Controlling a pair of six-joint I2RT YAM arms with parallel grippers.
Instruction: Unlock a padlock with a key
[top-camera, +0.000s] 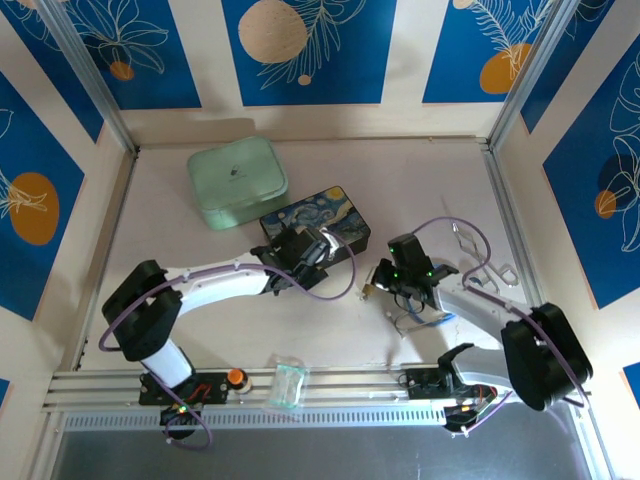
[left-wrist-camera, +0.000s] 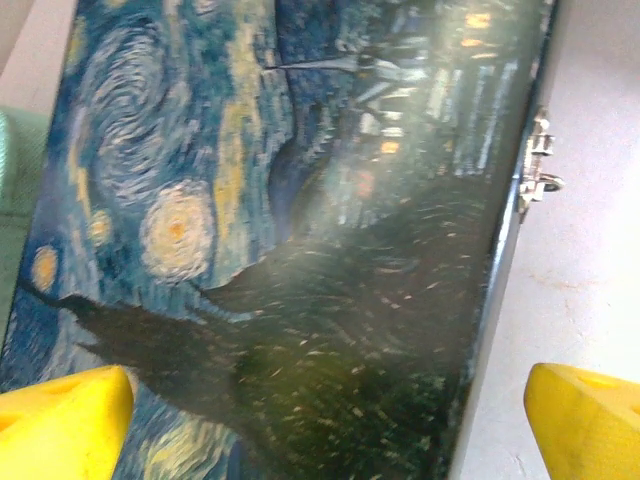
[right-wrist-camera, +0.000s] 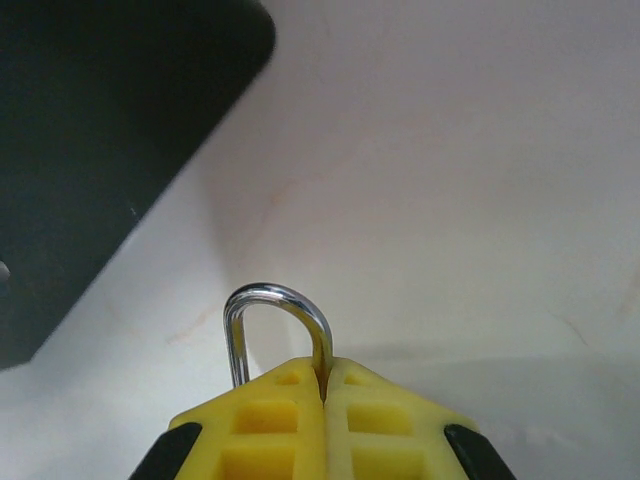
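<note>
While the painted box (top-camera: 318, 220) and mint case (top-camera: 236, 180) both sit shut, contents hidden, right gripper (right-wrist-camera: 323, 378) is clamped on the padlock (right-wrist-camera: 279, 322), thin silver shackle poking out, near the box; left gripper (left-wrist-camera: 320, 415) hangs spread wide over it.

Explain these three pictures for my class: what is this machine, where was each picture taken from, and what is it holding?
Two robot arms are bolted to a table, each ending in a two-fingered claw. One picture looks down from above; the other two come from cameras on the wrists. On the table lie a pale green case and a painted box. The left claw hangs open over the box. The right claw is shut on the silver loop of a small padlock.
</note>
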